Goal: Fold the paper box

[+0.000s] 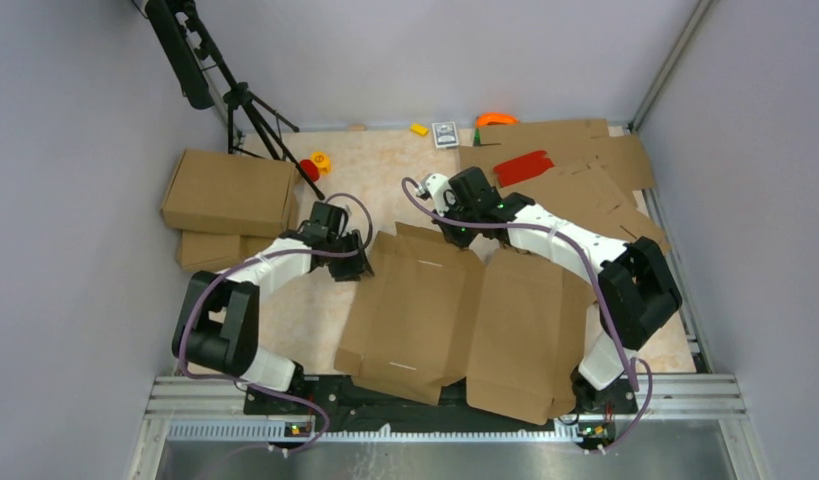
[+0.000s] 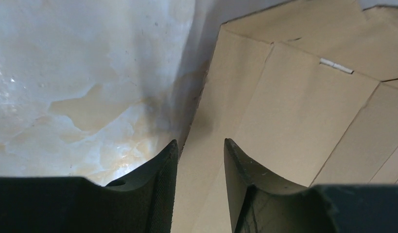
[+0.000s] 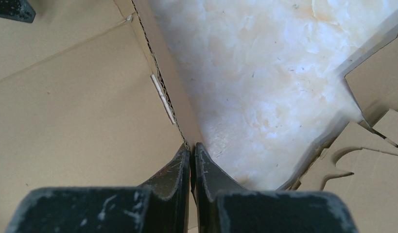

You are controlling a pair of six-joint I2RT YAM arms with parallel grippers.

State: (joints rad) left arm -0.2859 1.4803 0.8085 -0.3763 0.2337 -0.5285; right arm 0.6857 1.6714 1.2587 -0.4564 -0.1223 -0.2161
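The paper box [image 1: 425, 300] lies unfolded as a flat brown blank in the middle of the table, its far left part slightly raised. My left gripper [image 1: 363, 265] is at the blank's upper left edge. In the left wrist view the gripper [image 2: 200, 145] is open, with the edge of a side flap [image 2: 294, 107] passing between the fingers. My right gripper [image 1: 453, 236] is at the blank's far edge. In the right wrist view it [image 3: 192, 148] is shut on the corrugated edge of the box's far flap [image 3: 80, 111].
Folded cardboard boxes [image 1: 230, 190] are stacked at the left. A heap of flat cardboard sheets [image 1: 575, 165] with a red piece [image 1: 523, 165] lies at the back right and shows in the right wrist view [image 3: 372, 160]. A tripod [image 1: 240, 100] and small items [image 1: 445, 134] stand at the back.
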